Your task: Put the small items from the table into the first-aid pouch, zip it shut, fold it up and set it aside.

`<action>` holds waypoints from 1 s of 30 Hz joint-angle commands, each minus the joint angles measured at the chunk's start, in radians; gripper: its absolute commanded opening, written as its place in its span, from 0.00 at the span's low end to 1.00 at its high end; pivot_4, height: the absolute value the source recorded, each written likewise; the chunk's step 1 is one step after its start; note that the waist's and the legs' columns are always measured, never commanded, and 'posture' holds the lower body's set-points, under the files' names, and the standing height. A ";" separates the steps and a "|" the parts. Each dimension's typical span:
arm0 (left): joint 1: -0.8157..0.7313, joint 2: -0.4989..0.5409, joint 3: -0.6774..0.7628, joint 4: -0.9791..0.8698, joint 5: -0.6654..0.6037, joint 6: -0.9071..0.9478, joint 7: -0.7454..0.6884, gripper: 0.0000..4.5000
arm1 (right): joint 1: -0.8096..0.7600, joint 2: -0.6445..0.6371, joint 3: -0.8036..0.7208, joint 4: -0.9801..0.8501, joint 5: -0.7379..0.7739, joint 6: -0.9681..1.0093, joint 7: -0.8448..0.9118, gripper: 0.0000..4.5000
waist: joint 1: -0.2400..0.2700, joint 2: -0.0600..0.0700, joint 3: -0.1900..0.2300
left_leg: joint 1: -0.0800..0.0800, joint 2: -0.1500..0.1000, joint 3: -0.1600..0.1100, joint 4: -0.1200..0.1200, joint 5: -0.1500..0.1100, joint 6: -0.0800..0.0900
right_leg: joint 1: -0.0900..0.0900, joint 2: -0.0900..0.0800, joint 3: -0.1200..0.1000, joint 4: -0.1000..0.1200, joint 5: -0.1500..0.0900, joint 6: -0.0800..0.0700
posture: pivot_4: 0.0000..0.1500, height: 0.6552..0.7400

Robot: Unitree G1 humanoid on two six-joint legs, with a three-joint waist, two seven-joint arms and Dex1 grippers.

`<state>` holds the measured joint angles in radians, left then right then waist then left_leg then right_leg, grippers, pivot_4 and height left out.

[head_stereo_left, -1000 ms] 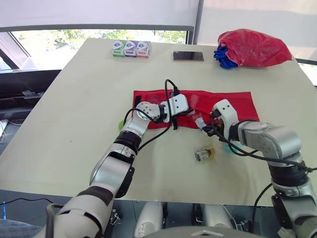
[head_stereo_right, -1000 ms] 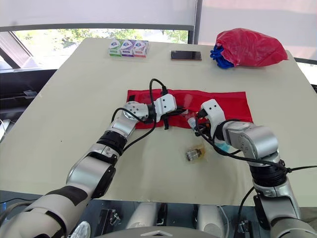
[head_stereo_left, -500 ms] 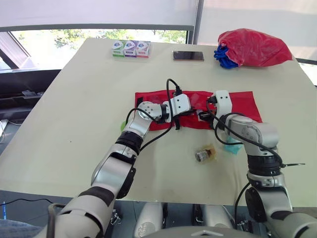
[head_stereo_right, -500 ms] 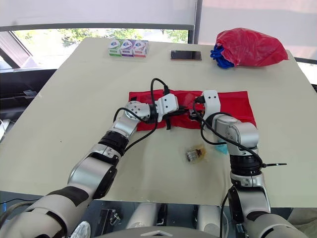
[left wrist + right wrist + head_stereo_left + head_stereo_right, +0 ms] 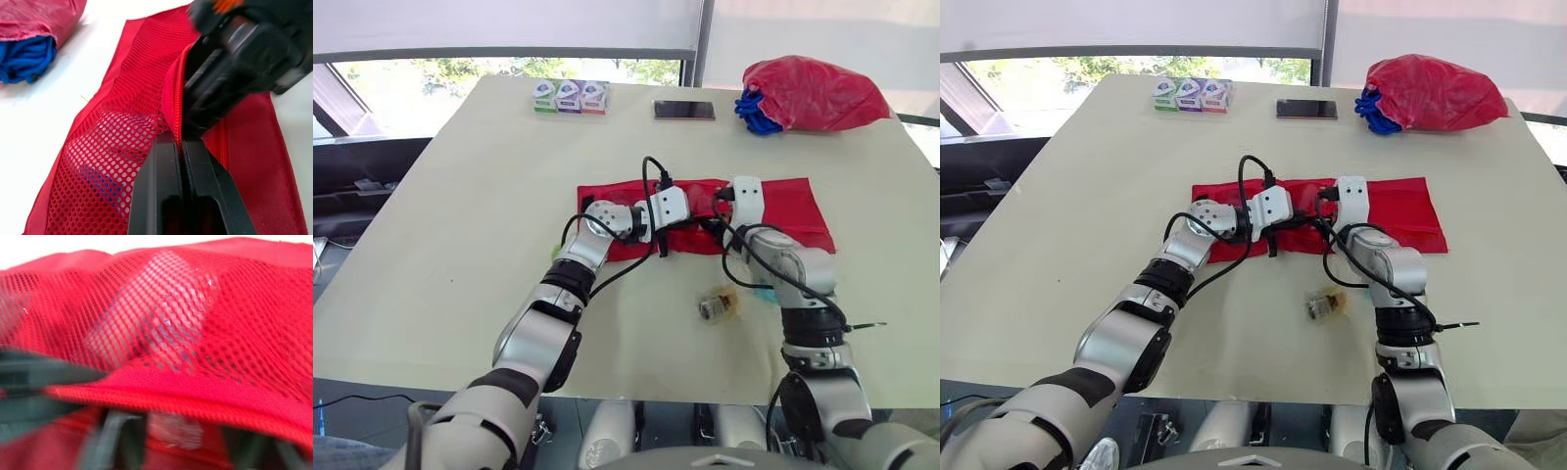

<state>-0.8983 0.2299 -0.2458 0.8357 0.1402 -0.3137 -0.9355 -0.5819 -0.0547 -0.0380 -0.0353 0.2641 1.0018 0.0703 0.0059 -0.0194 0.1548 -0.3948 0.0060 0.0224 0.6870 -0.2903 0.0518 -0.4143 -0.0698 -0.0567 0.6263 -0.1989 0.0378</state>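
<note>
One beige table (image 5: 460, 196) by the windows holds one red pouch (image 5: 781, 208). Beyond the pouch are three small boxes (image 5: 570, 96), one phone (image 5: 684, 110) and one red bag (image 5: 813, 93); before it lie one wrapped item (image 5: 720, 304) and one light-blue item. The right gripper (image 5: 717, 223) is at the pouch, its grip unreadable. Left wrist view: the left gripper (image 5: 180, 139) pinches the pouch's mesh edge.

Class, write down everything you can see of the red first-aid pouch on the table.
The first-aid pouch is a long red fabric strip lying unfolded across the middle of the cream table. One face is a mesh panel edged by a red zip, with something blue showing dimly through it. The left pincer is shut on the mesh edge beside the zip, and the right pincer is at the same spot.
</note>
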 commanded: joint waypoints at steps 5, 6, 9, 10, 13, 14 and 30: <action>-0.060 0.005 0.008 0.048 -0.004 -0.040 0.014 0.00 | 0.058 -0.076 0.063 -0.191 0.015 0.030 0.079 0.81 | -0.012 0.000 0.000 | 0.000 0.000 0.000 0.000 -0.001 0.003 | 0.000 0.000 0.000 0.001 0.000 0.000 | 1.00 1.00; -0.066 0.006 0.010 0.058 -0.005 -0.042 0.015 0.00 | 0.068 -0.093 0.071 -0.218 0.021 0.041 0.095 0.81 | -0.013 0.000 0.000 | 0.000 0.000 -0.001 0.000 -0.002 0.003 | 0.000 0.000 0.000 0.001 0.000 0.000 | 1.00 1.00; -0.081 0.005 0.019 0.082 -0.014 -0.040 0.015 0.00 | 0.091 -0.143 0.098 -0.292 0.041 0.076 0.141 0.81 | -0.015 0.000 0.000 | 0.000 0.000 -0.001 0.000 -0.002 0.003 | 0.000 0.000 0.000 0.001 0.000 0.000 | 1.00 1.00; -0.085 0.004 0.021 0.088 -0.016 -0.041 0.014 0.00 | 0.098 -0.162 0.107 -0.314 0.045 0.086 0.156 0.81 | -0.016 0.000 0.000 | 0.000 0.000 -0.001 0.000 -0.002 0.003 | 0.000 0.000 0.000 0.001 0.000 0.000 | 1.00 1.00; -0.091 0.004 0.022 0.101 -0.017 -0.045 0.013 0.00 | 0.116 -0.208 0.130 -0.356 0.048 0.102 0.184 0.76 | -0.016 0.000 0.000 | 0.000 0.000 -0.001 0.000 -0.002 0.003 | 0.000 0.000 0.000 0.000 0.000 0.000 | 1.00 1.00; -0.092 0.003 0.023 0.103 -0.018 -0.046 0.012 0.00 | 0.121 -0.224 0.139 -0.363 0.044 0.103 0.191 0.69 | -0.016 0.000 0.000 | 0.000 0.000 -0.001 0.000 -0.002 0.003 | 0.000 0.000 0.000 0.000 0.000 0.000 | 1.00 1.00; -0.080 -0.005 0.015 0.096 -0.025 -0.054 -0.015 0.00 | 0.013 -0.154 0.227 -0.017 -0.153 -0.270 0.134 0.03 | -0.017 0.000 0.000 | 0.000 0.000 0.000 0.000 -0.001 0.001 | 0.000 0.000 0.000 0.000 0.000 0.000 | 1.00 1.00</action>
<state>-0.9663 0.2287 -0.2412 0.9558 0.1320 -0.3488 -0.9451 -0.5461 -0.2148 0.2004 -0.0554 0.1347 0.8082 0.2190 -0.0108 -0.0195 0.1548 -0.3949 0.0060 0.0222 0.6872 -0.2910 0.0531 -0.4146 -0.0699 -0.0570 0.6263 -0.1990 0.0379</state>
